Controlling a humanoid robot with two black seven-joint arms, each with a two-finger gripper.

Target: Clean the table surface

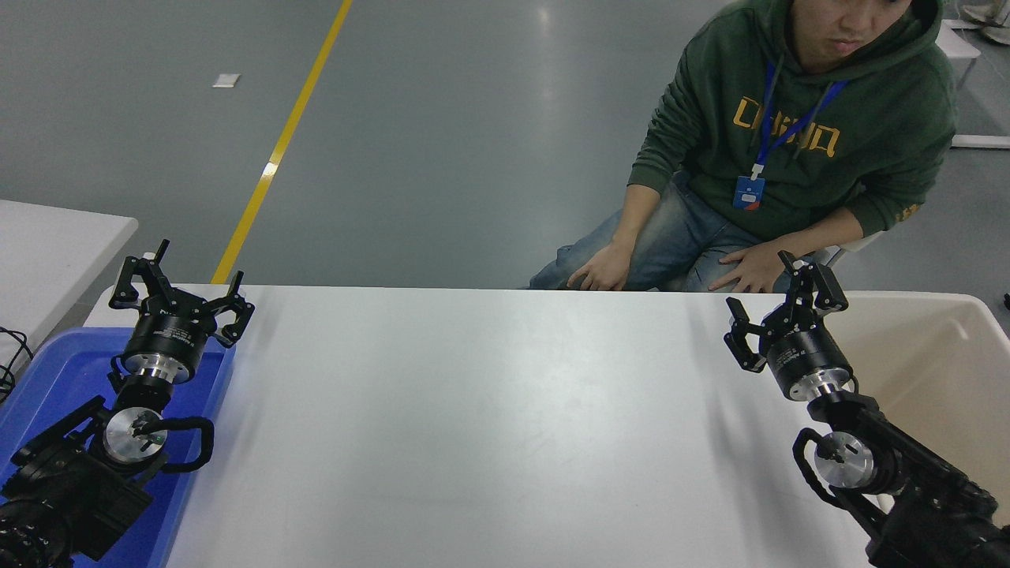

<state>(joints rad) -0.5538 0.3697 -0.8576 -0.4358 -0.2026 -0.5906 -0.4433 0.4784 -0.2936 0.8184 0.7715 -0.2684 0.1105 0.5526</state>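
The table surface [489, 410] is a wide white matte top that fills the middle of the head view, with nothing lying on it. My right gripper [777, 304] hangs open over the table's far right corner, its fingers spread and nothing between them. My left gripper [180, 288] stays parked open at the far left, above the blue tray's back edge, also empty.
A blue plastic tray [47, 379] sits at the left under my left arm. A beige bin [931, 355] stands off the table's right end. A person in a green hoodie [797, 134] sits at the far side, hands on knees. A smaller white table [47, 244] shows at far left.
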